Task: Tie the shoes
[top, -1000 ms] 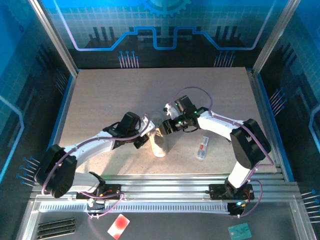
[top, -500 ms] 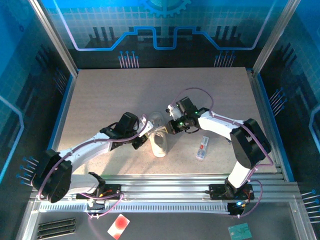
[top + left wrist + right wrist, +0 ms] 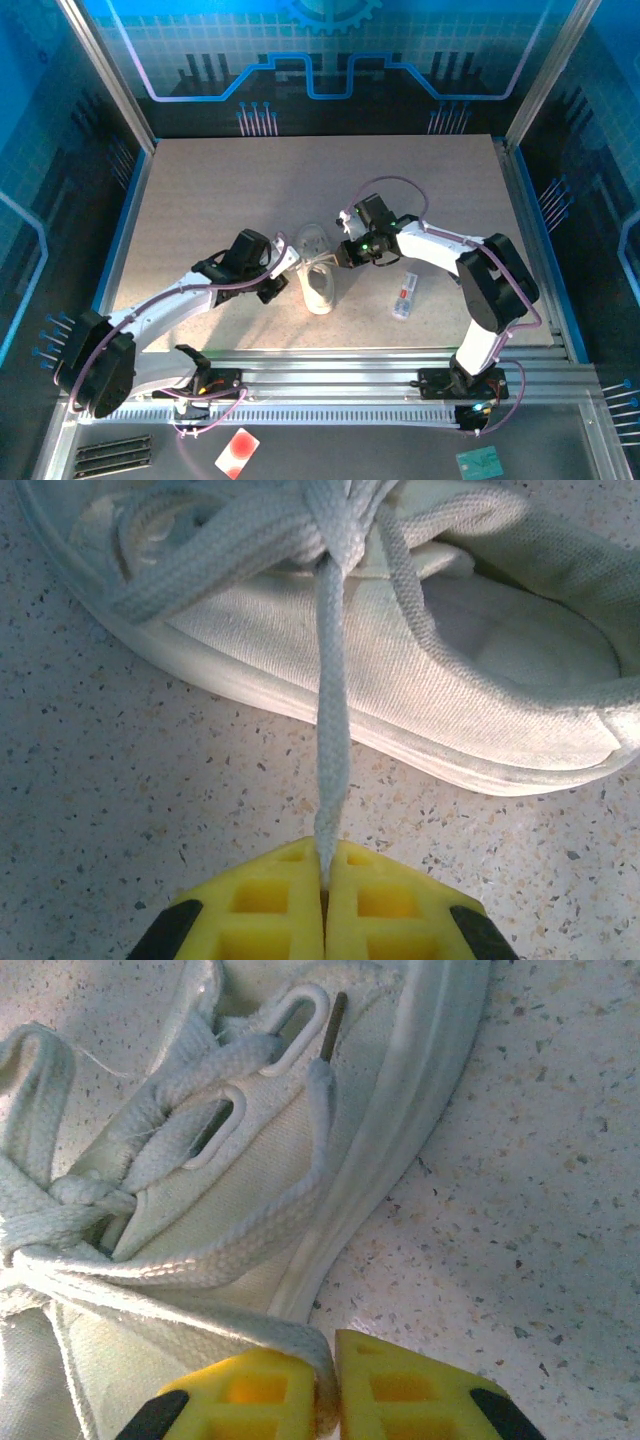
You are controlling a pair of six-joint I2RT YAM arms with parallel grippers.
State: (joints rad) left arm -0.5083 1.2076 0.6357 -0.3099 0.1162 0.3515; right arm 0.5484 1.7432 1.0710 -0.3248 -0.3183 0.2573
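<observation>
Sneaker: we see the sneaker [image 3: 319,290] standing sole-down on the table [image 3: 200,190], a little toward 6 o'clock from the table's middle. Its length runs roughly along the 12-to-6 line.

Laces: the laces [image 3: 330,730] cross in a bunch over the top of the sneaker. In the left wrist view one strand runs straight and tight from that bunch across the speckled table. In the right wrist view a flat strand [image 3: 200,1260] lies across the sneaker's side.

Left gripper: from above we find the left gripper [image 3: 284,281] at 9 o'clock of the sneaker, just beside it. In its own view, the left gripper [image 3: 323,865] has its yellow fingers [image 3: 265,910] pressed together with the tight strand pinched between them.

Right gripper: from above, the right gripper [image 3: 338,258] sits at about 2 o'clock of the sneaker, just beside it. Up close, the right gripper [image 3: 333,1360] has its yellow fingers [image 3: 420,1390] drawn together, and the flat strand passes down into the thin seam between them, so we read it as clamped on the laces.

Flat white item: a small flat white rectangular item with red marks [image 3: 404,296] lies on the table at 3 o'clock of the sneaker, apart from it.
</observation>
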